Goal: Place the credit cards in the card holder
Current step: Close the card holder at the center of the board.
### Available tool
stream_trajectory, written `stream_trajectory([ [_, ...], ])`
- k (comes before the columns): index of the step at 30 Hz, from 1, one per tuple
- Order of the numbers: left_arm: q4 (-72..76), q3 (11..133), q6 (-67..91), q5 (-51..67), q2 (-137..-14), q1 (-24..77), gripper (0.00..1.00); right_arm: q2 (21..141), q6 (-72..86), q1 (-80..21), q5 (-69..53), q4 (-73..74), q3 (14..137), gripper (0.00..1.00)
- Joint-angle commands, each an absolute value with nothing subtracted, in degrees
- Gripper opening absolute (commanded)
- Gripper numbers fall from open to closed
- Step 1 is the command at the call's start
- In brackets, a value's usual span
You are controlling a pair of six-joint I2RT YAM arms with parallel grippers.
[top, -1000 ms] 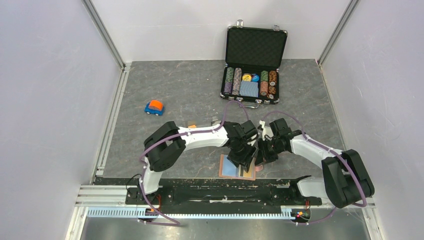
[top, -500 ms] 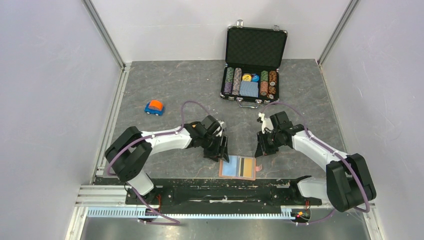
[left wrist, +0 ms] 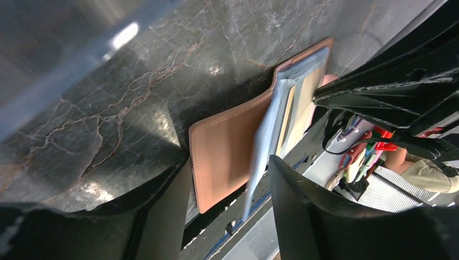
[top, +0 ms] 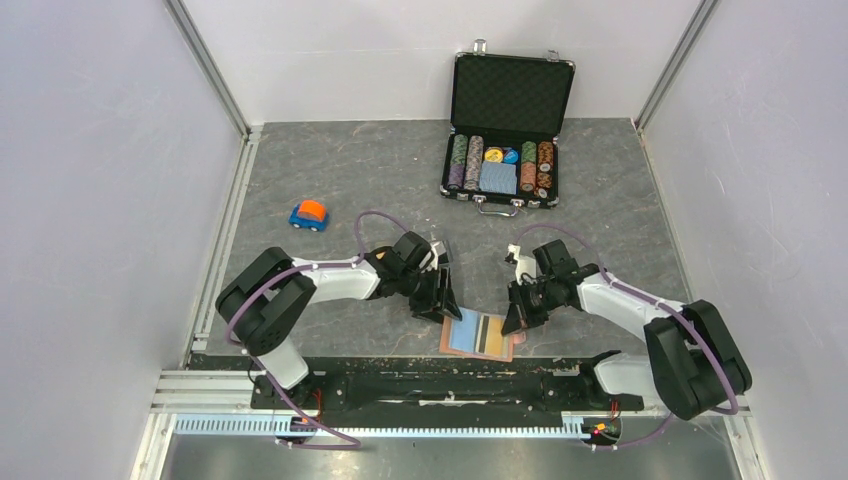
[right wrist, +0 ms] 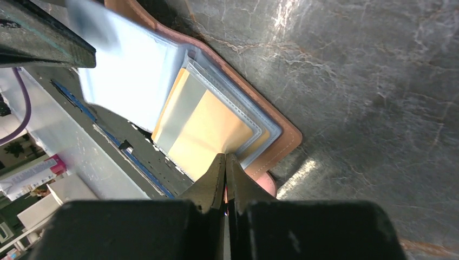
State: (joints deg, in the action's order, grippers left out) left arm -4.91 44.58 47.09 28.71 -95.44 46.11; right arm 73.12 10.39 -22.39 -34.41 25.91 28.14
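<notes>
Lying open at the tabletop's (top: 380,170) near edge, the card holder (top: 478,334) shows a gold card (right wrist: 216,132); left pincer (top: 444,300) gapes beside it, right pincer (right wrist: 224,162) pinched closed. Poker-chip case (top: 510,130), toy car (top: 309,214) sit well apart; one sleeve blurred.

Grey marbled tabletop (top: 380,170), pale walls (top: 100,200)

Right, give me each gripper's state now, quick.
Left gripper: open, at the card holder's edge, nothing visibly gripped.
Right gripper: shut, tips together by the gold card, nothing visibly held.
</notes>
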Motion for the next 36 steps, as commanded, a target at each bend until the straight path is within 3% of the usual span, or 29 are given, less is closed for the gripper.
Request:
stream_trajectory([
  [1, 3.2, 43.9, 50.7, 32.7, -94.4, 46.1, 0.59, 74.7, 10.4, -22.8, -33.0, 23.1, 26.6, 0.00],
  [8, 13.8, 41.5, 56.4, 37.5, -91.7, 46.2, 0.47, 75.6, 10.4, -22.7, -32.3, 23.4, 27.5, 0.00],
  [16, 8.0, 45.9, 53.1, 36.9, -95.2, 48.8, 0.35, 75.8, 10.1, -22.7, -30.9, 24.8, 29.4, 0.00],
  [18, 1.7, 48.9, 49.6, 35.3, -96.9, 49.8, 0.27, 75.6, 10.4, -22.7, -30.8, 25.0, 29.8, 0.00],
  [21, -6.2, 51.8, 46.4, 32.0, -97.1, 50.3, 0.03, 75.3, 10.4, -22.7, -30.3, 25.9, 31.5, 0.00],
  [33, -35.6, 61.3, 34.3, 15.4, -92.1, 47.8, 0.03, 75.5, 10.0, -22.7, -29.8, 28.1, 42.0, 0.00],
  [36, -37.1, 64.1, 32.8, 17.2, -94.0, 48.0, 0.14, 76.0, 10.0, -22.7, -29.6, 28.1, 41.8, 0.00],
])
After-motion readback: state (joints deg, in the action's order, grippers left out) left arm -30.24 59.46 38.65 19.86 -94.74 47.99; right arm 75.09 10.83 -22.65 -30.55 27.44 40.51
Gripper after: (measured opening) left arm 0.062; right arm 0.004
